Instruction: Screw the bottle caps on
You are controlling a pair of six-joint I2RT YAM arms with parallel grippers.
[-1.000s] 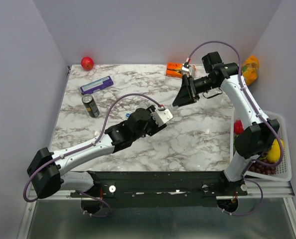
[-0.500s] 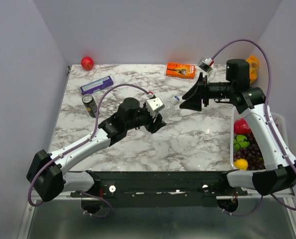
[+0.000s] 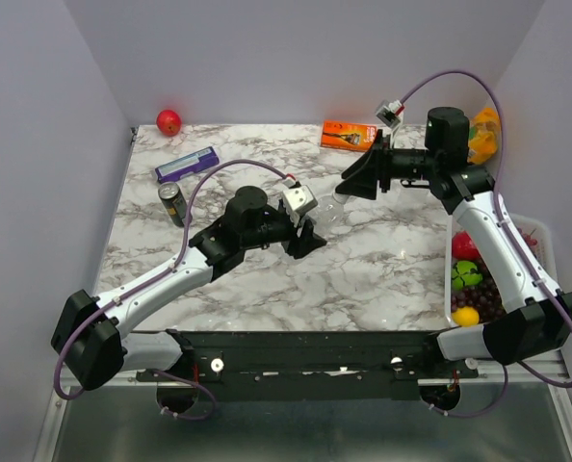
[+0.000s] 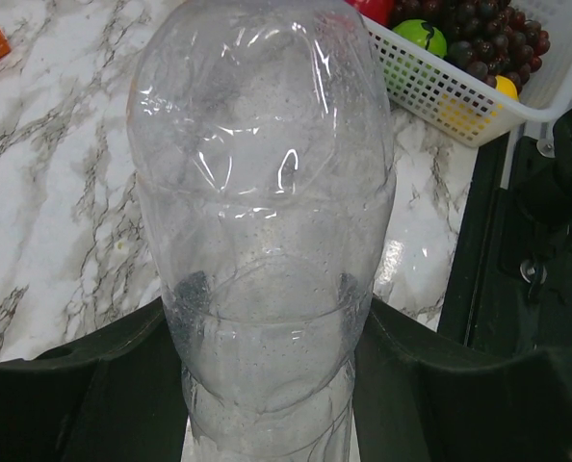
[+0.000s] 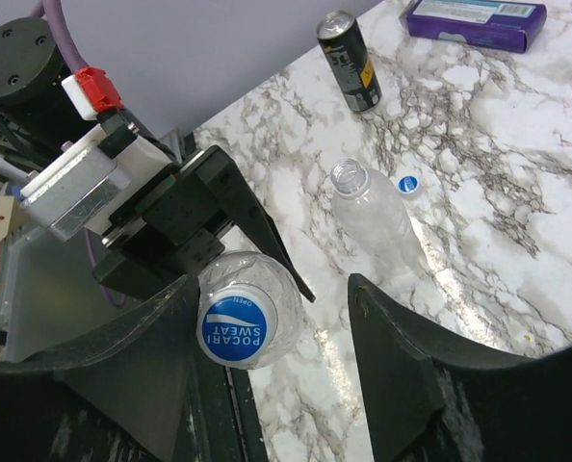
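The counter (image 3: 382, 269) holds the job, and the job looks about half done, going by what shows here.

The left tool (image 3: 307, 239) pinches the held bottle (image 4: 267, 212) low on its body, one finger on each side. It lifts this bottle off the counter and tips it so the top points at the right arm.

The right tool (image 3: 349, 185) is spread wide and holds nothing. It hangs near the top of the held bottle but does not touch it.

The held bottle has a blue cap (image 5: 236, 327) on its top. The cap sits flat and straight, but I think this one is still being screwed on. I cannot tell how tight it is so far.

An open bottle (image 5: 371, 219) is on the counter, near the can (image 5: 353, 48). Its neck is bare, with nothing on it.

A loose cap (image 5: 408, 183) lies flat on the counter just beside that open bottle.

So this is left, as I see it: turn the held bottle's cap tight, put that bottle down, pick up the loose cap, and twist it onto the open bottle. I see no other bottles or caps in these views, so I cannot say if there are more to do.
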